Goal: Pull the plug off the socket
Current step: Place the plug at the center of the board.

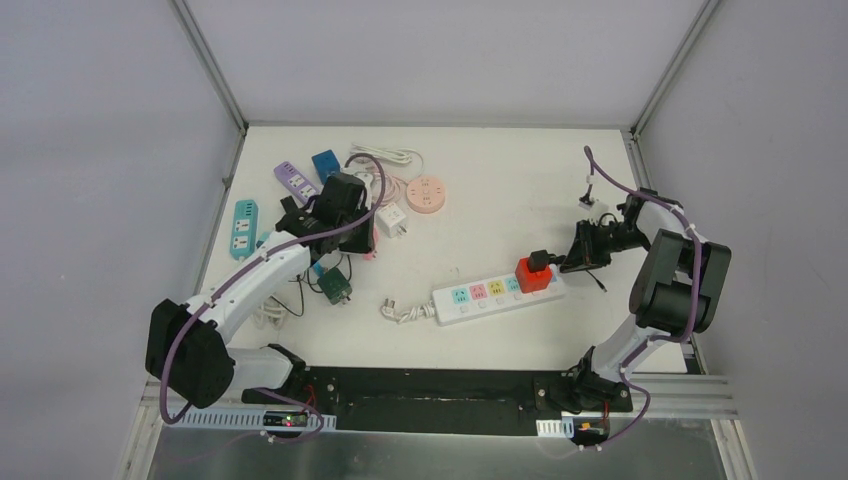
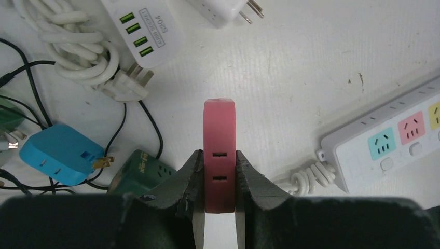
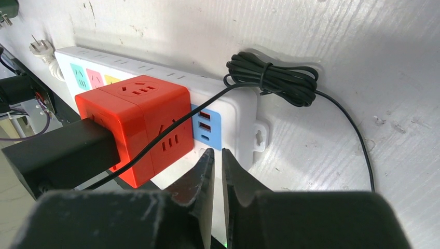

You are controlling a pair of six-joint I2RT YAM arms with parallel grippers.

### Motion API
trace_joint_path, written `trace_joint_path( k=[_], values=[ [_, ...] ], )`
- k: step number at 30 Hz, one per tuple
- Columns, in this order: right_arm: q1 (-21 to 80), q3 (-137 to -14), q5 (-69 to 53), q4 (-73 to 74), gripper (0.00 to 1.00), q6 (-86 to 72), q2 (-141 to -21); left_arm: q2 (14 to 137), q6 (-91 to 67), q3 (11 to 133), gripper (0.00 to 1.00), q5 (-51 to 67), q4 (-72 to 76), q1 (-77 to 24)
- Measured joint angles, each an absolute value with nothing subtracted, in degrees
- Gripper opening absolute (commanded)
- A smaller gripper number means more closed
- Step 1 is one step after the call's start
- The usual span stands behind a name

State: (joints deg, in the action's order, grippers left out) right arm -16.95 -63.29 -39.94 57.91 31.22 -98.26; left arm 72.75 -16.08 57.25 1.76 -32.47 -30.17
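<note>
Two risks. The right gripper [image 3: 218, 153], nearly shut and empty, sits beside the red cube [image 3: 140, 119] holding the black plug [image 3: 57, 153]; the strip [image 3: 236, 111] may lift, since the left gripper [image 2: 219, 155] clamps a pink adapter [image 2: 219, 127] instead of holding the strip down.

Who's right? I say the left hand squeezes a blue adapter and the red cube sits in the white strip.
Almost. The left wrist view shows the left hand squeezing a pink adapter, not blue. The red cube does sit in the white strip.

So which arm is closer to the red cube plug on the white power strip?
Right. The right gripper sits just beside the red cube plug; the left gripper is far off to its left, gripping a flat pink adapter.
</note>
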Motion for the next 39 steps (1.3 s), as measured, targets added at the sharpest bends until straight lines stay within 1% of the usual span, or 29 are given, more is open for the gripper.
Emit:
trace_joint_path(
  k=[13, 20, 23, 28, 30, 34, 39],
  values=[
    [-17.3, -63.3, -40.3, 58.3, 0.14, 31.6, -98.2, 76.4, -17.8, 56.6, 0.0, 1.4, -33.5, -17.4],
    [-17.5, -63.3, -40.3, 58.4, 0.14, 31.7, -98.2, 79.4, -19.9, 56.5, 0.0, -5.8, -34.9, -15.0],
    [-17.7, -63.3, -40.4, 58.4, 0.14, 31.7, -98.2, 81.1, -20.2, 56.5, 0.18, -8.9, -35.8, -14.9],
    [-18.0, -63.3, -40.4, 58.4, 0.14, 31.7, -98.2, 85.1, -20.4, 56.7, 0.4, -11.3, -37.0, -14.1],
    [-18.0, -63.3, -40.4, 58.4, 0.14, 31.7, -98.2, 86.6, -20.5, 57.0, 0.47, -11.6, -37.6, -13.5],
    [-18.1, -63.3, -40.4, 58.4, 0.14, 31.7, -98.2, 88.5, -20.7, 58.8, 0.54, -11.9, -39.4, -12.8],
    [-18.3, -63.3, -40.8, 58.4, 0.14, 31.7, -98.1, 87.5, -20.6, 61.0, 0.55, -12.3, -40.6, -12.6]
  ],
)
